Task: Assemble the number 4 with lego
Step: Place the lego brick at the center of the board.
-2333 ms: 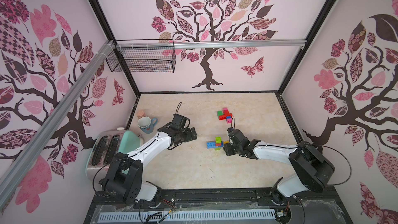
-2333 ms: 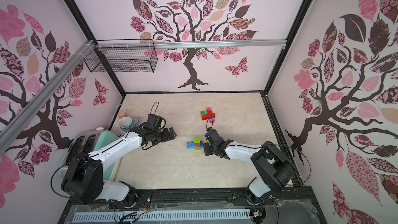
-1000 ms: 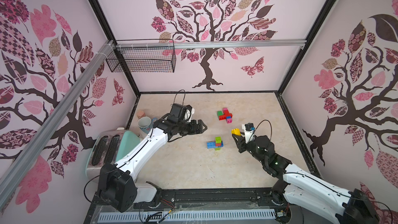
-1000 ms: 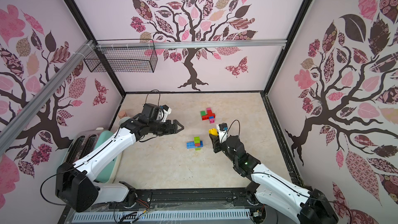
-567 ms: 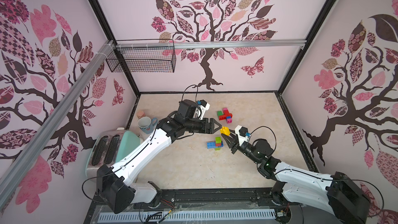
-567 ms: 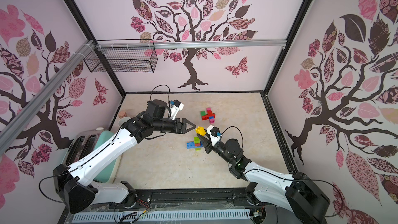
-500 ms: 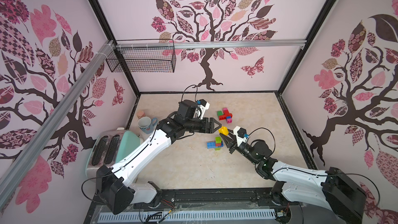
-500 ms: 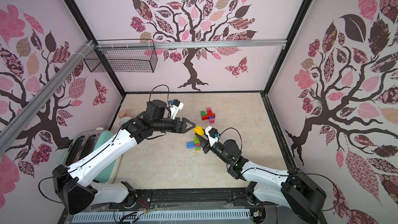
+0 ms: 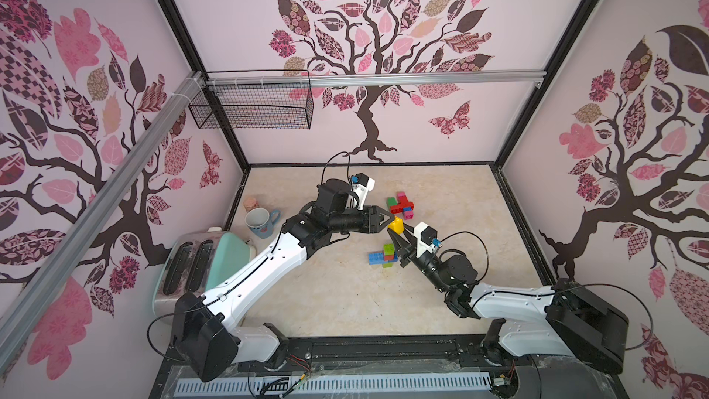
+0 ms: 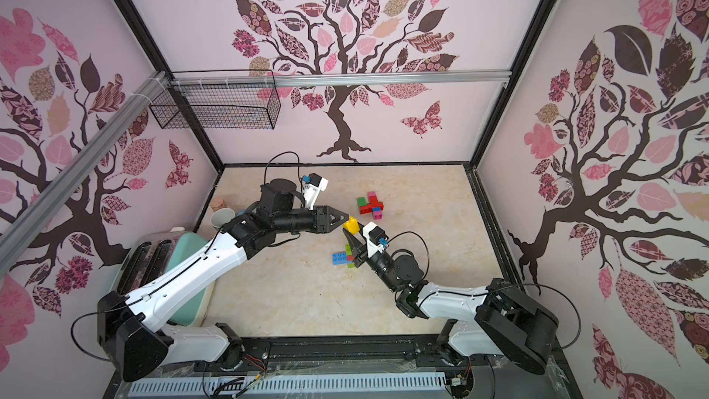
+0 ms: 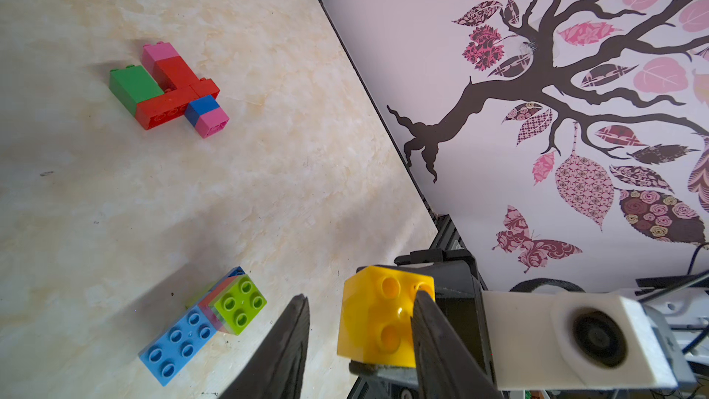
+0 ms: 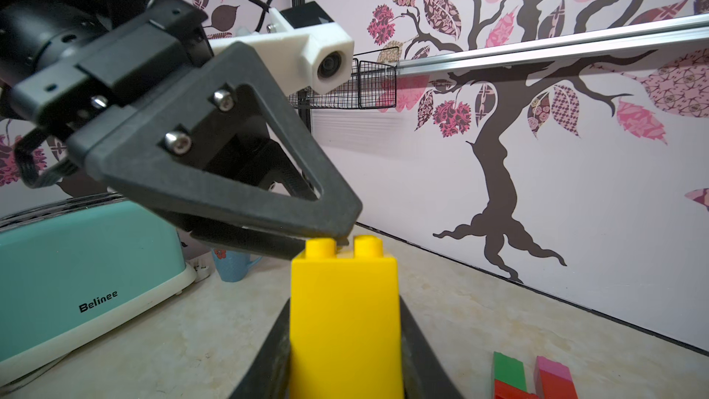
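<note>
My right gripper (image 9: pixel 395 232) (image 12: pixel 343 303) is shut on a yellow lego brick (image 9: pixel 396 223) (image 10: pixel 351 223) (image 12: pixel 343 320) and holds it up above the table. My left gripper (image 9: pixel 389 220) (image 11: pixel 362 296) reaches in from the left, its jaws straddling the brick's (image 11: pixel 378 320) studded end. One finger touches the brick; the other stands a gap away. A red, green, pink and blue lego assembly (image 9: pixel 399 204) (image 11: pixel 169 90) lies further back. A blue, lime and red stack (image 9: pixel 383 257) (image 11: pixel 203 320) sits on the table below the grippers.
A mint toaster (image 9: pixel 203 259) (image 12: pixel 88 282) stands at the left front. A blue mug (image 9: pixel 261 222) and a small pinkish cup (image 9: pixel 250 202) sit behind it. A wire basket (image 9: pixel 253 109) hangs on the back-left rail. Walls enclose the table on three sides.
My left arm has swung right to the yellow brick and its jaws have narrowed around it. My right arm has carried the brick up and left to meet it.
</note>
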Controlling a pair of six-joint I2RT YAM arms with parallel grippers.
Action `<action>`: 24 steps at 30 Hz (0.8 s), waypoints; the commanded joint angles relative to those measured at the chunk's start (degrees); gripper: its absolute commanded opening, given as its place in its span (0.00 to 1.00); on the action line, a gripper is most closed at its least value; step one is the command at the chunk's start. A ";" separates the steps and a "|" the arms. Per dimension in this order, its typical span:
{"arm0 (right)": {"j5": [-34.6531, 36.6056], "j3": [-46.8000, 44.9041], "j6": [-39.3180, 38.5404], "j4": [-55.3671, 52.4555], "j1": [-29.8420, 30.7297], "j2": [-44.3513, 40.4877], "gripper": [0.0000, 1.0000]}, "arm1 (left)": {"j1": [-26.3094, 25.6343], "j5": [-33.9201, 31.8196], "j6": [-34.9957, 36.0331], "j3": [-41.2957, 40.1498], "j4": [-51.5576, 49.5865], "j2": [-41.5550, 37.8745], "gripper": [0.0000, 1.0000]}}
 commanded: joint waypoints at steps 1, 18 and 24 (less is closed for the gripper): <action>-0.25 3.33 -0.43 0.56 0.39 1.10 0.00 | -0.41 4.32 0.82 -1.11 0.21 1.39 0.43; -7.27 4.09 -0.16 -0.68 0.41 1.99 0.01 | -0.49 0.26 3.17 -1.49 -1.86 1.48 0.00; -4.71 0.52 -0.71 -17.74 0.43 -7.26 0.58 | -0.36 -29.57 4.44 -10.02 -8.16 -6.37 0.00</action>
